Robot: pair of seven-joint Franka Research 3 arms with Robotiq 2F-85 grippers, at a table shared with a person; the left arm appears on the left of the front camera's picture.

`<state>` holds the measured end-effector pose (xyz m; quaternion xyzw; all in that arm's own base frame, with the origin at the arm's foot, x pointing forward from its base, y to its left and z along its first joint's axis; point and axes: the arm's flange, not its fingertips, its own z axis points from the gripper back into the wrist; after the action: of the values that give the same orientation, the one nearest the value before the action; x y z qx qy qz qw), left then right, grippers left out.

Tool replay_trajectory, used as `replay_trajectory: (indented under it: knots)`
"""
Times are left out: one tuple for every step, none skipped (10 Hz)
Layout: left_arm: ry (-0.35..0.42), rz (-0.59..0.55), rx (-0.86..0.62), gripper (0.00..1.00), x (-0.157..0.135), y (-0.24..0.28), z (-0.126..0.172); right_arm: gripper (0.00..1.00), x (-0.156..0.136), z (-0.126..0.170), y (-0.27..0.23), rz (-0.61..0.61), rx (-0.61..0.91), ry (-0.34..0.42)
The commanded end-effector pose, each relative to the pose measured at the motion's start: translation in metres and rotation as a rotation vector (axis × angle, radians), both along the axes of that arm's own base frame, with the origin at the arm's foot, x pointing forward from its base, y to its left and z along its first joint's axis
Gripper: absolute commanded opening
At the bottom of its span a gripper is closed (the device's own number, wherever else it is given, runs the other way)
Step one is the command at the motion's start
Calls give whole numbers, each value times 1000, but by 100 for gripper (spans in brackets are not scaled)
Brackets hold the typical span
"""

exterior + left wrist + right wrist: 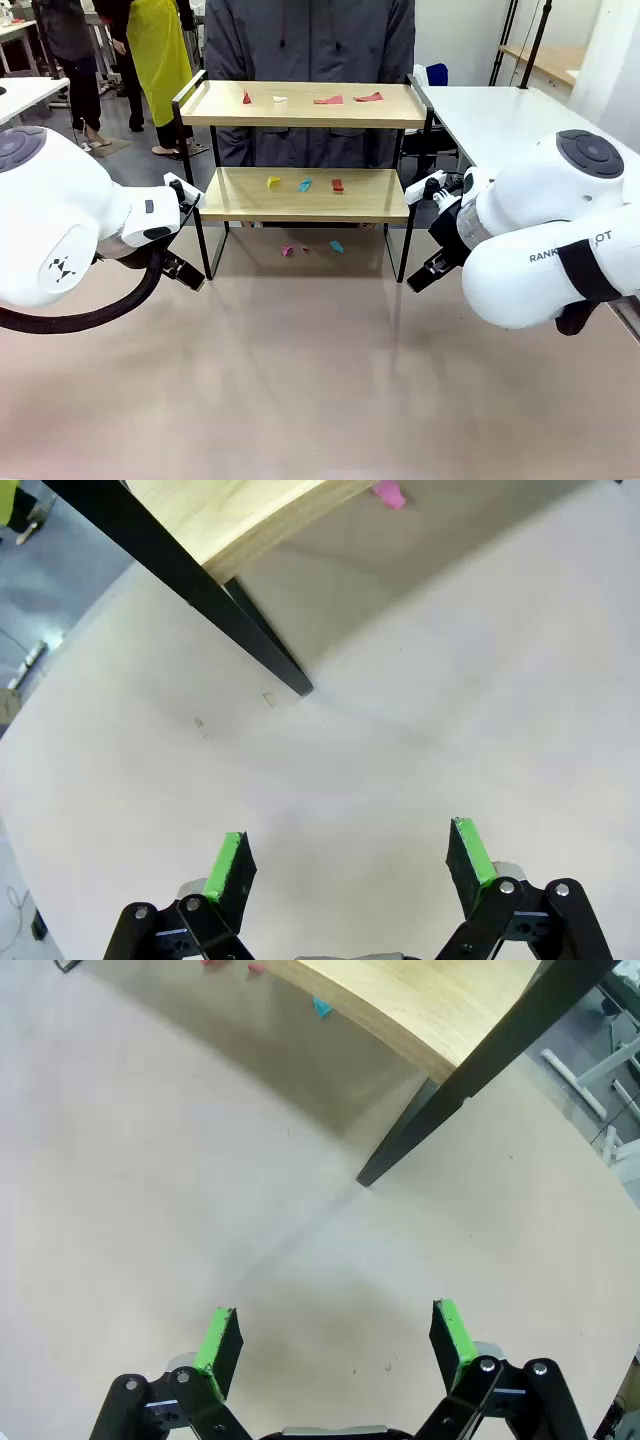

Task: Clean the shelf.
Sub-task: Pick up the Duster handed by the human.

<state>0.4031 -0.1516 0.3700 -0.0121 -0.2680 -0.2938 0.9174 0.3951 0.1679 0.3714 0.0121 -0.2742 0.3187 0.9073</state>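
Note:
The shelf [305, 118] stands at the far middle of the table, two light wooden boards in a black frame. Small paper scraps lie on it: red and white ones [328, 100] on the top board, and yellow, teal and red ones [304, 185] on the lower board. More scraps [336, 246] lie on the table beneath it. My left gripper [190, 232] is open by the shelf's left front leg [250, 630], over bare table [350, 865]. My right gripper [425, 232] is open by the right front leg [430, 1110], with nothing between its fingers [338, 1345].
A person in a grey jacket [310, 40] stands right behind the shelf. A white table [500, 115] adjoins at the back right. A pink scrap [388, 494] and a teal scrap [321, 1006] lie under the lower board. The beige tabletop [320, 380] stretches wide in front.

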Motion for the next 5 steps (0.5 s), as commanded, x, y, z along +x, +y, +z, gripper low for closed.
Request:
replay_trajectory:
  knots:
    - [0,0,0,100,0,0,0,100,0,0,0,0,0,0]
    - [0,0,0,100,0,0,0,100,0,0,0,0,0,0]
    - [0,0,0,100,0,0,0,100,0,0,0,0,0,0]
    - [0,0,0,100,0,0,0,100,0,0,0,0,0,0]
    - [0,0,0,100,0,0,0,100,0,0,0,0,0,0]
